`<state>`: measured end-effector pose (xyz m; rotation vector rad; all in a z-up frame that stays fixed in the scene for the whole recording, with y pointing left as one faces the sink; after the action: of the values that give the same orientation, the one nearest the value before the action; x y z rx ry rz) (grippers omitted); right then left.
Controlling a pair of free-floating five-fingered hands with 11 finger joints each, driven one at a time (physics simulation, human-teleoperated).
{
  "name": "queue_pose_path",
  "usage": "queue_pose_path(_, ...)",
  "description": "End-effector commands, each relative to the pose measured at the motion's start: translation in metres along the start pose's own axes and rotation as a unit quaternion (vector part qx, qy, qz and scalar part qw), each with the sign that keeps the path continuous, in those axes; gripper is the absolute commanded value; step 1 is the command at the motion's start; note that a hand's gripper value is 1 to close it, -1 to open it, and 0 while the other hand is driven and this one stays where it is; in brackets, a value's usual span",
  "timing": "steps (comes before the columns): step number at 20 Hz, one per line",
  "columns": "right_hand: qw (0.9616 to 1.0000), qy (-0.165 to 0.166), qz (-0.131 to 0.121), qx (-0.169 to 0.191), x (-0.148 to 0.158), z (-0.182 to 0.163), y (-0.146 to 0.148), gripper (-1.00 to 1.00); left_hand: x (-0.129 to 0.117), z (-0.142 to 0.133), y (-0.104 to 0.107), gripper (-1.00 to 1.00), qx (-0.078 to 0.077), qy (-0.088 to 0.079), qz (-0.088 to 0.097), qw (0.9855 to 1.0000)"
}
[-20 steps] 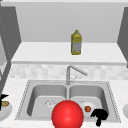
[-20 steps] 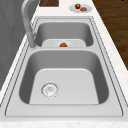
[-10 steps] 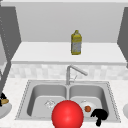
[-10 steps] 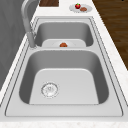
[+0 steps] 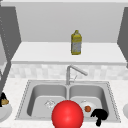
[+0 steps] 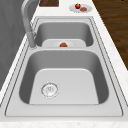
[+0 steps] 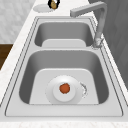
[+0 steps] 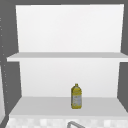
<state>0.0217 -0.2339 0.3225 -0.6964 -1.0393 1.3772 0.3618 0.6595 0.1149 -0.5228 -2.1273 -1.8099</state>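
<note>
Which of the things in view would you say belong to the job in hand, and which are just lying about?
In hand: right robot hand, beside the white plate holding orange-red food in the sink's right basin; left robot hand by a tan item.
Lying about: yellow bottle on the shelf, faucet, red ball, small plate of fruit.
</note>
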Motion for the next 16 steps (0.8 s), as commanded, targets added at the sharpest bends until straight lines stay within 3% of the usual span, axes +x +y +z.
queue_pose_path(1, 1.0, 0.0, 0.0, 0.0, 0.0, 0.0, 0.0, 0.0, 0.005, -0.002, 0.009, 1.0, -0.001, -0.009, -0.002, 1.0)
queue_pose_path(12, 1.0, 0.0, 0.0, 0.0, 0.0, 0.0, 0.0, 0.0, 0.024, -0.008, 0.043, 1.0, 0.004, -0.01, -0.006, 0.9999)
queue_pose_path(16, 1.0, 0.0, 0.0, 0.0, 0.0, 0.0, 0.0, 0.0, 0.031, -0.022, 0.058, 1.0, 0.006, 0.0, -0.009, 0.9999)
